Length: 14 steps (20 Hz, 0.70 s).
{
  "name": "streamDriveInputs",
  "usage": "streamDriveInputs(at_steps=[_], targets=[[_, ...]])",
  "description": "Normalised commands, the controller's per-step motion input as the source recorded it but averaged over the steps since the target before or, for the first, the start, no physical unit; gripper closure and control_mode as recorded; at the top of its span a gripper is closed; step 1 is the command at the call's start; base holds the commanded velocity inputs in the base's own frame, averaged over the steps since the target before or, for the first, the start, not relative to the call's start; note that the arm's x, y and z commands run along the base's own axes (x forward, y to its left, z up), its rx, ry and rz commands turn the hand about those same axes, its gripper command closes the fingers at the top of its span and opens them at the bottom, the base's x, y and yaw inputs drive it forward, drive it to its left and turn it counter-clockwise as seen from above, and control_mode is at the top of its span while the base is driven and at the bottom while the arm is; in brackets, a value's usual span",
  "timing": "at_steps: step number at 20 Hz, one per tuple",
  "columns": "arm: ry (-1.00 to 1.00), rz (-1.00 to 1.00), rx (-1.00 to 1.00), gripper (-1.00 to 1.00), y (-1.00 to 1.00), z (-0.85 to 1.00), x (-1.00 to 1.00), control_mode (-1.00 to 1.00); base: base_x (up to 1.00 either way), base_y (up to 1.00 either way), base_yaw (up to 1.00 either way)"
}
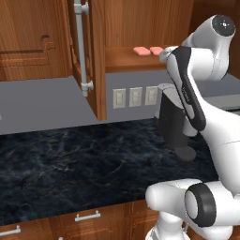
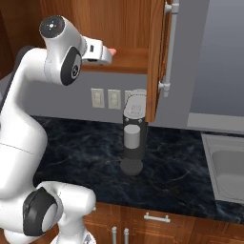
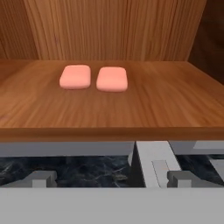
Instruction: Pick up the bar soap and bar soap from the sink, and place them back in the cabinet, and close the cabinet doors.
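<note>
Two salmon-pink bar soaps [image 3: 75, 77] [image 3: 112, 78] lie side by side on the wood shelf [image 3: 131, 109] of the cabinet, also seen as bar soaps [image 1: 141, 50] [image 1: 156, 50] from the left. My gripper [image 3: 111, 178] hangs just in front of the shelf's front edge, level with it and facing the soaps. It is open, with its fingertips [image 3: 41, 177] far apart and nothing between them. The hand [image 2: 97, 52] sits at the shelf's near edge. Both cabinet doors stand open: the left door [image 1: 96, 56] and the right door [image 2: 156, 57], each with a long silver handle [image 2: 169, 47]. The sink [image 2: 228, 171] lies at the far right.
A dark and silver coffee machine [image 2: 133, 138] stands on the black marble counter [image 1: 70, 164] right below the open cabinet and my hand. Wall outlets [image 1: 135, 96] sit behind it. Low drawers with short handles [image 1: 87, 216] run under the counter.
</note>
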Motion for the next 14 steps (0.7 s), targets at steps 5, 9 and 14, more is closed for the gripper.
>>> streamDriveInputs(at_steps=[5, 9, 14], targets=[[0.00, 0.00, 0.00, -1.00, 0.00, 0.00, -0.12, -1.00, 0.00, 0.00, 0.00], [0.00, 0.00, 0.00, -1.00, 0.00, 0.00, -0.08, -1.00, 0.00, 0.00, 0.00], [0.00, 0.00, 0.00, -1.00, 0.00, 0.00, -0.16, -1.00, 0.00, 0.00, 0.00]])
